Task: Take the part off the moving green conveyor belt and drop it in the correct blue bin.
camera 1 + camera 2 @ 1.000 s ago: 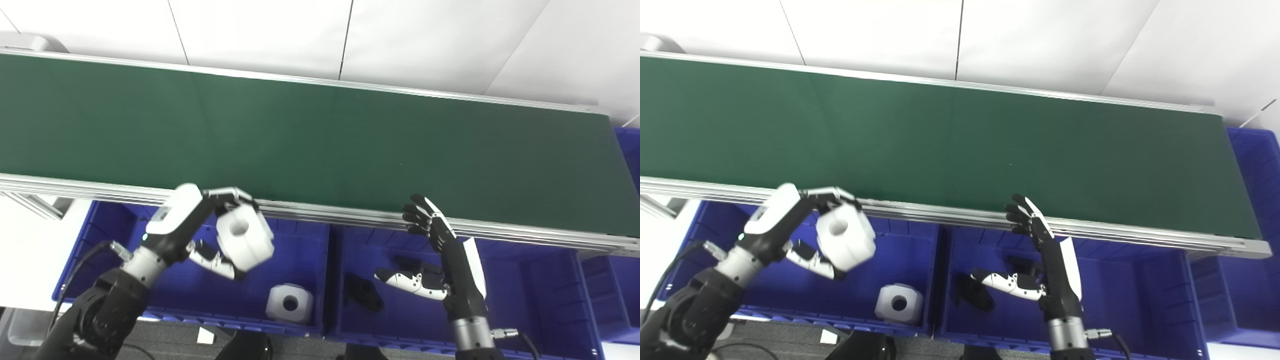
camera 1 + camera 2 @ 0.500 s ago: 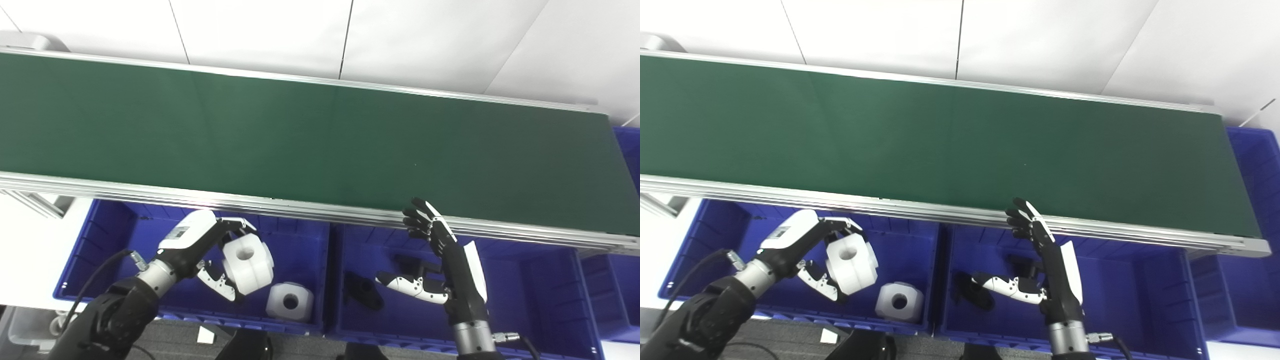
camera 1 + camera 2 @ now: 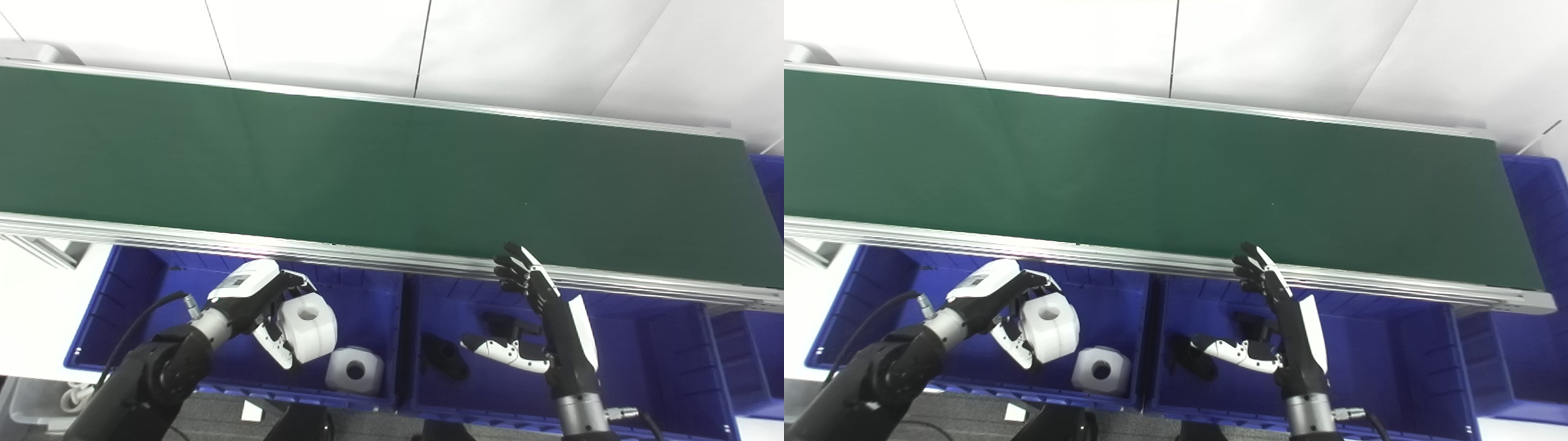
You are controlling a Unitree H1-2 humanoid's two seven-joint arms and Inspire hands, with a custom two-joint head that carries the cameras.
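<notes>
My left hand (image 3: 260, 303) is shut on a white part with a round hole (image 3: 309, 326), holding it low inside the left blue bin (image 3: 128, 288). A second white part with a hole (image 3: 355, 370) lies on that bin's floor just to the right of it. My right hand (image 3: 542, 324) stands open, fingers spread and pointing up, over the middle blue bin (image 3: 667, 349). Nothing lies on the green conveyor belt (image 3: 380, 177).
Two black parts (image 3: 445, 357) lie on the middle bin's floor left of my right hand. The belt's aluminium rail (image 3: 367, 257) runs just above both bins. Another blue bin (image 3: 768, 184) shows at the far right edge.
My left hand has carried the white part down from the belt's rail into the left bin, toward the other white part. My right hand has stayed in place.
</notes>
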